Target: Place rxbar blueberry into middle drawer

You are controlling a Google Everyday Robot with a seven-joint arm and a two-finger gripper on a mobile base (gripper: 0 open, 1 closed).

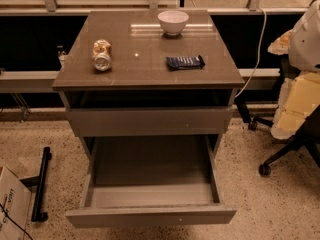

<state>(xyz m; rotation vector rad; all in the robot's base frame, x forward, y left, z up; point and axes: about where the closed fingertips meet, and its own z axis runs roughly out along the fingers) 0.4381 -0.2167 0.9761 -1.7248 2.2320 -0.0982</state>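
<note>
The rxbar blueberry [185,62], a flat dark navy bar with pale lettering, lies on the brown cabinet top [145,69], right of centre. The middle drawer [150,171] is pulled far out toward me below it. Its grey floor is bare and its front panel [150,216] is nearest me. My gripper is in view. Its cream fingers show below a white rounded part of the arm [306,34] at the right edge, level with the cabinet top and apart from the bar.
A white bowl [173,22] stands at the back of the top. A tan and silver can [102,55] lies on its left side. A shut shallower drawer front [150,122] sits above the open one. An office chair [292,134] stands right, a cardboard box [11,204] and black bar [41,184] left.
</note>
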